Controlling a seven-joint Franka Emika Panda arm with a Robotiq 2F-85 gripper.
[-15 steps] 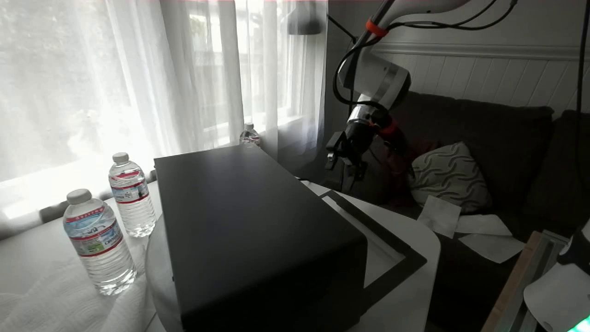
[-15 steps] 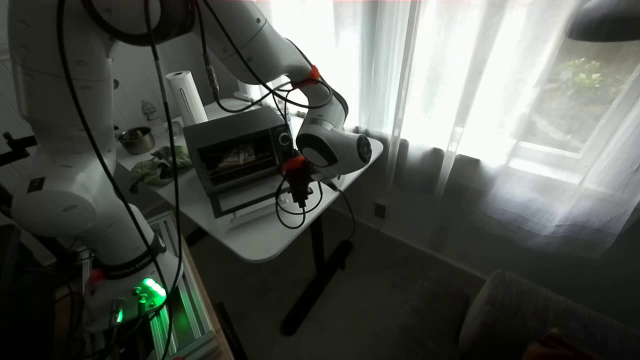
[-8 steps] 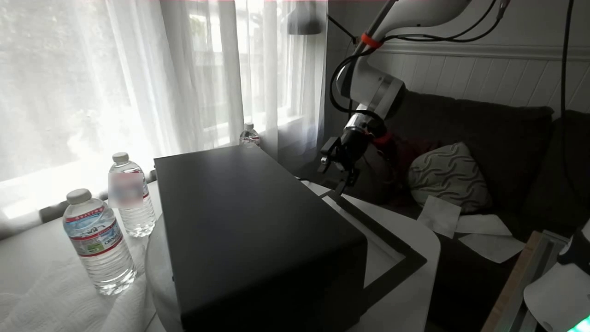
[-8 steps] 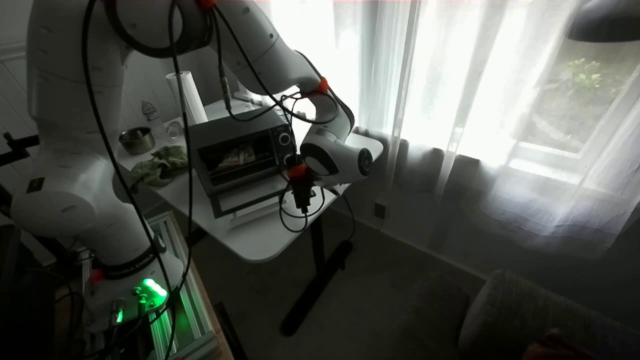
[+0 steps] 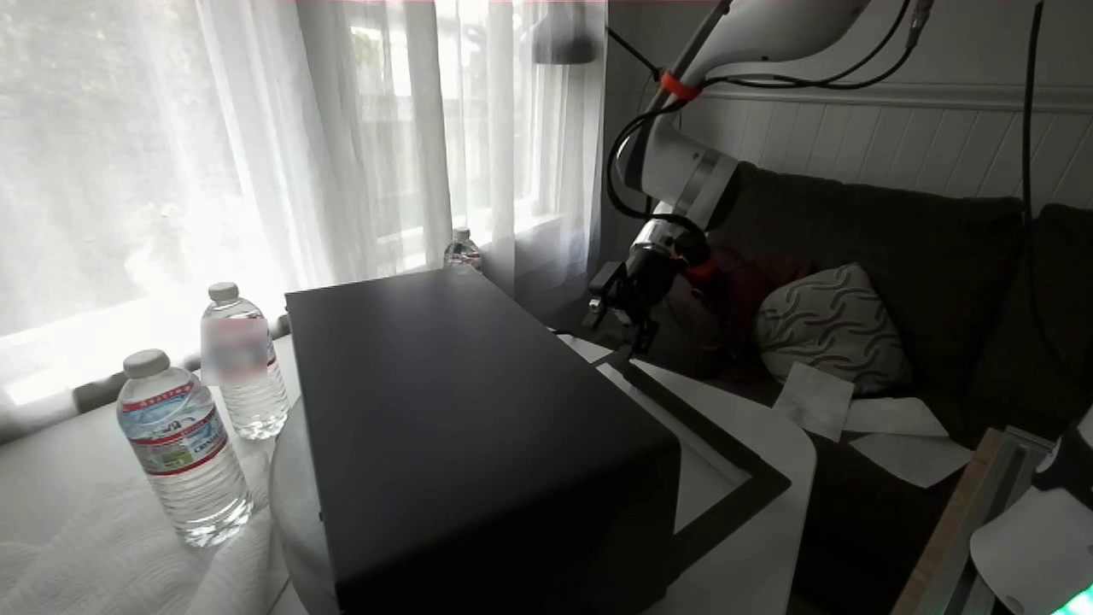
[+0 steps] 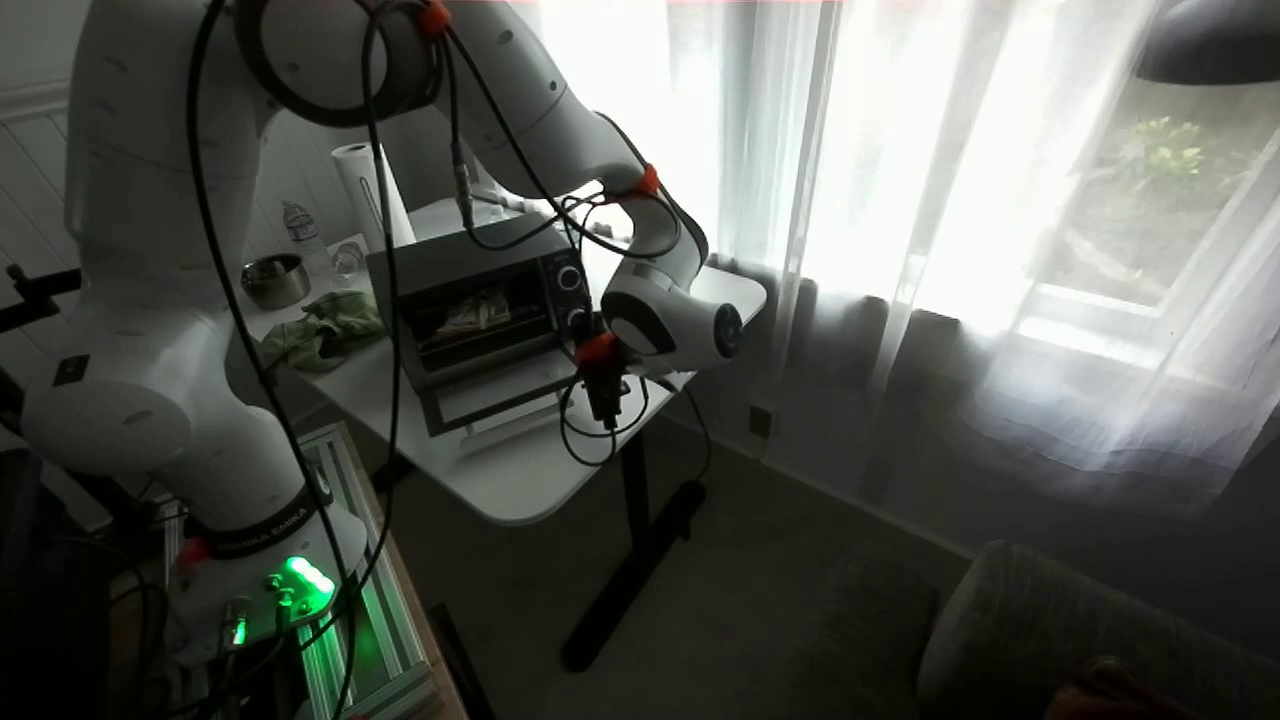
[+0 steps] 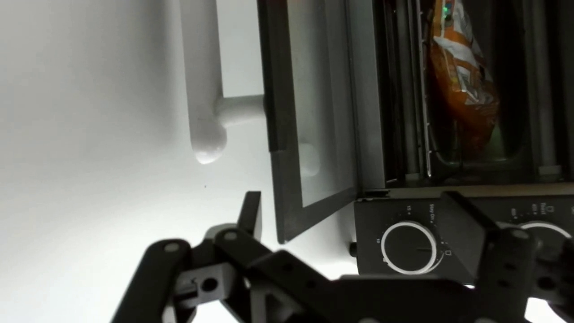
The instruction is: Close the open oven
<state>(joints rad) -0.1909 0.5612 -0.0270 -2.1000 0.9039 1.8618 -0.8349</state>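
Wrist view and both exterior views take in the white table (image 6: 520,495) below the jaws. Next in size comes the oven (image 5: 461,410), standing on it beside the jaws; in an exterior view its dark top hides the cavity, which the wrist view looks into. Its door (image 7: 287,193) is lowered, the nearest corner framed between the jaws in the wrist view. A pale bar handle (image 7: 202,76) runs along the door, ahead and to the left of the jaws there. As for the gripper (image 7: 352,196), its jaws stand wide apart; in an exterior view they overlap the end of the door, and I cannot tell whether they touch it. Beyond the oven from the jaws, an exterior view shows two upright water bottles (image 5: 184,453) and part of a third. The wrist view and an exterior view make out the orange-and-white packet (image 7: 466,72) inside the oven, ahead of the jaws. Smallest is a round knob (image 7: 408,249), seen between the jaws.
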